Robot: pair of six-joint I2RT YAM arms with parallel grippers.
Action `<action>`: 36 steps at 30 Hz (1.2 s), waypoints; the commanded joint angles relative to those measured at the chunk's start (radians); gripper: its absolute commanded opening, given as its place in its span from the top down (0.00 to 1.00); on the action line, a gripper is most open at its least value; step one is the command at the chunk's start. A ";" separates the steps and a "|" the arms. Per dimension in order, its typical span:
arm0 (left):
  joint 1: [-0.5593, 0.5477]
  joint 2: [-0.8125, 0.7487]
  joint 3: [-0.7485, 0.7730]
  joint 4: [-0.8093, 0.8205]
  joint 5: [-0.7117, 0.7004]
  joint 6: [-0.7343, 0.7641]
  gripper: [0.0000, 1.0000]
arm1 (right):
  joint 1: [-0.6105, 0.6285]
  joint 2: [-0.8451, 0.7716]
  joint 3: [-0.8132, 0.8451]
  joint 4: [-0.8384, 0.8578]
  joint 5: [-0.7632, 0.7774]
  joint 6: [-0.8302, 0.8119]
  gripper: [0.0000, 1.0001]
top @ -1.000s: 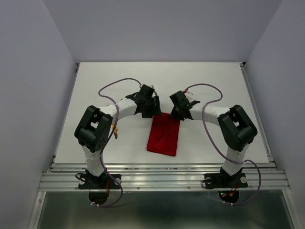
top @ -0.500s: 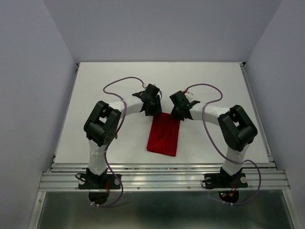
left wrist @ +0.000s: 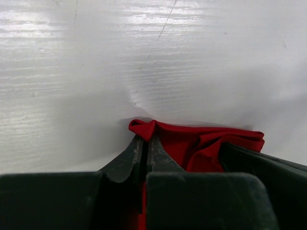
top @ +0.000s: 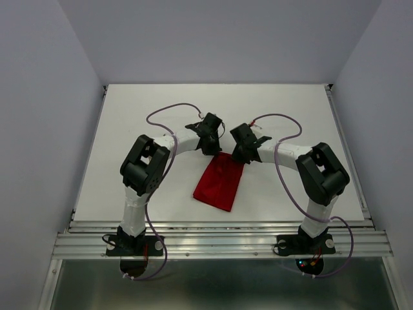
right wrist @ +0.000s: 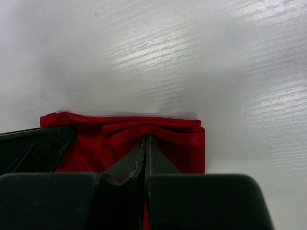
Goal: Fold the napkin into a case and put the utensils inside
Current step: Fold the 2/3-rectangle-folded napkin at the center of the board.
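The red napkin (top: 218, 182) lies folded into a narrow strip in the middle of the white table (top: 290, 110), with its near end slanted to the left. My left gripper (top: 211, 150) sits at the strip's far left corner. In the left wrist view that gripper (left wrist: 145, 138) is shut, with a bunched corner of the napkin (left wrist: 201, 141) pinched at its tips. My right gripper (top: 239, 155) is at the far right end. Its jaws (right wrist: 145, 138) are shut on a raised fold of the napkin (right wrist: 184, 143). The utensils are out of view.
A metal rail (top: 219, 236) runs along the near table edge by the arm bases. Grey walls close in the table on the left, right and back. Purple cables (top: 169, 110) loop above both forearms.
My left gripper moved right onto the napkin's far left corner and shut on it. The napkin's near end swung left. The right arm stayed still.
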 commanded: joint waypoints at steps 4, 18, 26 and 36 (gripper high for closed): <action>-0.009 0.022 0.056 -0.024 0.052 0.140 1.00 | 0.004 -0.088 -0.048 -0.072 -0.007 0.017 0.99; -0.009 0.049 0.116 0.022 0.340 0.437 1.00 | 0.004 -0.304 -0.105 -0.118 -0.006 -0.018 0.96; -0.009 0.069 0.145 0.002 0.383 0.478 1.00 | -0.062 -0.306 -0.087 -0.192 -0.087 -0.188 0.96; -0.009 0.091 0.171 -0.005 0.396 0.475 1.00 | -0.062 -0.283 -0.101 -0.151 -0.248 -0.312 0.99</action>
